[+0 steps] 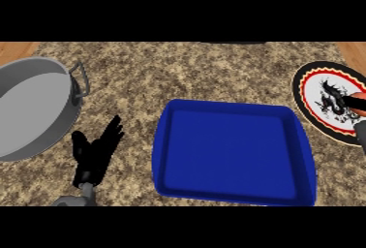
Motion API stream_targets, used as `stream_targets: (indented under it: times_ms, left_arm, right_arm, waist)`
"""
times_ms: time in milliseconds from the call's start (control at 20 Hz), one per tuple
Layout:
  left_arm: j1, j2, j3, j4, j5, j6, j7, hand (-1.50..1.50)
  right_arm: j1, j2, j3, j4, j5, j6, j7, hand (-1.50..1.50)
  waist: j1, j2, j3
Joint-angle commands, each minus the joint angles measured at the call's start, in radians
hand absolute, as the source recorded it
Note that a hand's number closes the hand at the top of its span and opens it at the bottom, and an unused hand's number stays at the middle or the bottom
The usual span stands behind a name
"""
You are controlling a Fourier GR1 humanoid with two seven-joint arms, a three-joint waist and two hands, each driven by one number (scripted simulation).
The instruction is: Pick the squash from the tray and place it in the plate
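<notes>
Head view: blue tray [232, 150] between grey pot [36, 109] and patterned plate [307, 89]

A kitchen: speckled granite counter [178, 72], grey metal pot [61, 123] at left, blue tray [229, 150] mid-frame, patterned plate [314, 80] at right.

counter [193, 72] lies open behind the tray [163, 155] (pot [36, 106] flanks left, plate [309, 114] flanks right).

The counter [214, 72] is showing as speckled, rough-looking stone (wood [16, 48] is peeking in at its far corners); the pot [28, 109] is looking like dull grey metal; the blue tray [229, 150] is gleaming like smooth plastic; the plate [301, 89] is appearing glazed.
</notes>
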Motion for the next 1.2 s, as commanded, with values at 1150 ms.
stream_targets:
  times_ms: [1150]
  left_arm:
    - [0.090, 0.028, 0.044, 0.010, 0.008, -0.039, -0.062, 0.00]
  right_arm:
    - [0.386, 0.221, -0.256, -0.394, -0.764, 0.451, -0.880, -1.50]
  waist:
    - [-0.044, -0.025, -0.010]
